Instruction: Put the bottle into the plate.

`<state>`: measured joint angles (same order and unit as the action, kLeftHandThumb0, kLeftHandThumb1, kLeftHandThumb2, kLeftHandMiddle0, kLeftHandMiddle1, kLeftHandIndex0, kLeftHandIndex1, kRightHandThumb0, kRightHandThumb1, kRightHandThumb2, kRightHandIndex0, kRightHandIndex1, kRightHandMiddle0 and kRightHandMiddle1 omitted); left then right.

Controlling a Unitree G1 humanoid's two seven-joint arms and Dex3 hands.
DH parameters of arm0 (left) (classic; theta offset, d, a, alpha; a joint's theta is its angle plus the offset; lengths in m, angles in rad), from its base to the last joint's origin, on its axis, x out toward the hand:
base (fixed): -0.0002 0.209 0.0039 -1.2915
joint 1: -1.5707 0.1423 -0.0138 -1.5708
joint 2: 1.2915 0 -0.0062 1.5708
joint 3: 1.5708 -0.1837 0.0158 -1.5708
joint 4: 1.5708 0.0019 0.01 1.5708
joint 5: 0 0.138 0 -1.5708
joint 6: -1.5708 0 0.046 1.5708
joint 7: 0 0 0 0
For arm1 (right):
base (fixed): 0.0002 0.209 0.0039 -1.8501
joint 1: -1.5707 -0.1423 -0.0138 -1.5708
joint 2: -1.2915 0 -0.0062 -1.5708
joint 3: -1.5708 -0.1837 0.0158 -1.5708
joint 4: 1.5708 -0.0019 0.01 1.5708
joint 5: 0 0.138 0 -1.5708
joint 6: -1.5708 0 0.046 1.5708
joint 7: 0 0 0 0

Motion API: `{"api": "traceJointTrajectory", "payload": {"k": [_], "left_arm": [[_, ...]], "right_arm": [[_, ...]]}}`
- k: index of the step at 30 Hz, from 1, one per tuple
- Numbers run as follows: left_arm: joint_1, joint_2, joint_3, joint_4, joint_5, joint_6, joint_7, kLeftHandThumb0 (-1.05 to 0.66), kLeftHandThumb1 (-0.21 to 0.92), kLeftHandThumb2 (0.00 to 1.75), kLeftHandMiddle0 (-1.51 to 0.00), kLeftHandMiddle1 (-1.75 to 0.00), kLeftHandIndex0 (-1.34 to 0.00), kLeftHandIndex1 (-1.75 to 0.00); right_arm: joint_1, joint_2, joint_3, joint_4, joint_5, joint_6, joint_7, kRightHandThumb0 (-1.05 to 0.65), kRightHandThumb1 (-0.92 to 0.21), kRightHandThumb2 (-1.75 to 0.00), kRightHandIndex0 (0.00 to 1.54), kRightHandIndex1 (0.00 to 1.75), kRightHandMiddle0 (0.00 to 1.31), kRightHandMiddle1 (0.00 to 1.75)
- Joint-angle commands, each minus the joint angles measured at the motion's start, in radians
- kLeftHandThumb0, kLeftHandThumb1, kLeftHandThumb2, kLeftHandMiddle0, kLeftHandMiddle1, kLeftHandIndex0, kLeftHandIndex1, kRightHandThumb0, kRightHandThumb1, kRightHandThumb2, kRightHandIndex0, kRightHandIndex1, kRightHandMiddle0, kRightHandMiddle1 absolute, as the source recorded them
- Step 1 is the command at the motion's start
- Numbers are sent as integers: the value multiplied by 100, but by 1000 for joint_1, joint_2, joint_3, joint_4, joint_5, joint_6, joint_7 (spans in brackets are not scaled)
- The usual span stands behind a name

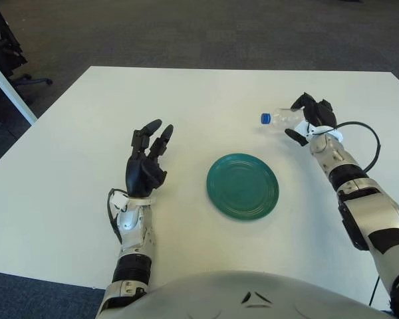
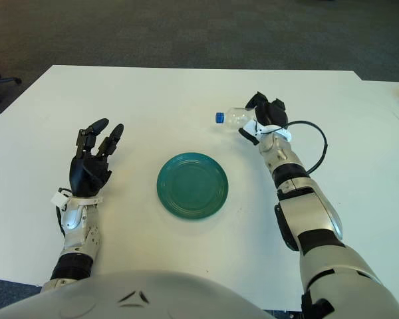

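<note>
White table (image 1: 206, 93) fills most of view. Dark grey carpet (image 1: 206, 30) beyond far edge. Office chair base (image 1: 16, 78) at upper left.

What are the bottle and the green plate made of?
The bottle, held in the right hand, looks like clear thin plastic: you can see the table through it, and its cap is blue. The plate is teal with a soft shine and ring ridges, so probably plastic or glazed ceramic; the look leaves that open.

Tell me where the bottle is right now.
The bottle is on the right of the left eye view, lying sideways in the right robot hand, beyond and right of the green plate, its blue cap pointing left.
</note>
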<state>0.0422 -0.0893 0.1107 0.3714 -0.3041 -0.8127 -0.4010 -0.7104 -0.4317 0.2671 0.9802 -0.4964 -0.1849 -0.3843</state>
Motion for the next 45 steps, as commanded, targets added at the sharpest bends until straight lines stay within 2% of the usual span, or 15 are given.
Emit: {"api": "traceJointTrajectory", "payload": {"k": [1,12,27,34,45], "left_arm": [[83,-36,2,143,4,7,11,-73,92,101,-48,-5,0,-97],[65,-34,8,167,8,15,6,-72,92,101,-47,-5,0,-94],[62,-33,14,167,16,31,6,-74,92,99,-45,-4,0,-92],[59,-35,13,177,20,22,1,-71,92,100,-43,-3,0,-91],[58,-35,13,172,30,24,9,-70,92,101,-42,-2,0,-90]], "right_arm": [[24,-20,-11,-83,-3,21,24,0,2,-167,88,164,66,175],[74,-50,-20,-290,-37,77,38,0,7,-170,94,158,70,175],[180,-51,-41,-544,-82,156,68,0,10,-172,96,158,71,175],[310,-22,-9,-747,-155,211,88,0,10,-173,95,160,71,175],[399,-21,6,-919,-207,234,189,0,9,-174,94,162,71,175]]}}
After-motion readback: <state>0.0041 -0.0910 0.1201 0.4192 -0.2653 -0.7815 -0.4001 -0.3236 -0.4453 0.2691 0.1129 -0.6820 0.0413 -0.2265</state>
